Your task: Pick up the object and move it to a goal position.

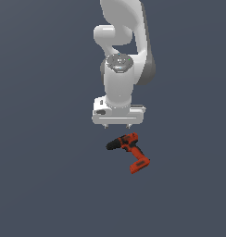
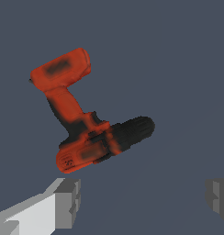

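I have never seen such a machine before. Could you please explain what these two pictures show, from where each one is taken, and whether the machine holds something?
Both pictures are computer renders of a white robot arm. The exterior view is taken by a camera away from the arm. At the arm's end sits its tool, two short fingers that can pinch things. Just beyond it a small red-orange toy drill lies on a plain dark grey surface.

The wrist view comes from a camera on the arm's wrist, looking past the fingers at the same drill. The fingers stand wide apart and touch nothing, so nothing is held.
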`<action>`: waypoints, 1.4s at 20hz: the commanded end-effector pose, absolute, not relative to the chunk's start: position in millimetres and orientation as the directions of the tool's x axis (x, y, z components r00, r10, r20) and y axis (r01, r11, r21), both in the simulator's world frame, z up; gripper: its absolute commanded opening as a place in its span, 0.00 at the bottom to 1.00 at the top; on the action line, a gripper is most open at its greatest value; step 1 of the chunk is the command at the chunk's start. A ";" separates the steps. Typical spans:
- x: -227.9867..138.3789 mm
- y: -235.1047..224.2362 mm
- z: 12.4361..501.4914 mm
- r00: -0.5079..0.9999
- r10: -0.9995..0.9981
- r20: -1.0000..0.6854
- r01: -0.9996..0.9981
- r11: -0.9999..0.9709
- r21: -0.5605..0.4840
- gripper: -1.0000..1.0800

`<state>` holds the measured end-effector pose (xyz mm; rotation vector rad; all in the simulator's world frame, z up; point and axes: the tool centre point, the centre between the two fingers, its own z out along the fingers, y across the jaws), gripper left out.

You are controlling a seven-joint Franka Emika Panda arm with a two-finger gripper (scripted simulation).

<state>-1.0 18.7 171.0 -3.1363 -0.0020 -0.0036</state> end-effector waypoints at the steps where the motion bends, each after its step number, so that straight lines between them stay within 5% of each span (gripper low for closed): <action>1: -1.0 18.7 171.0 1.000 0.001 0.002 0.001 -1.000 -0.005 0.81; 16: -2.4 21.8 163.2 0.999 -0.049 -0.014 -0.050 -0.999 -0.015 0.81; 28: 5.5 15.3 143.3 0.961 -0.274 -0.029 -0.274 -0.962 -0.017 0.81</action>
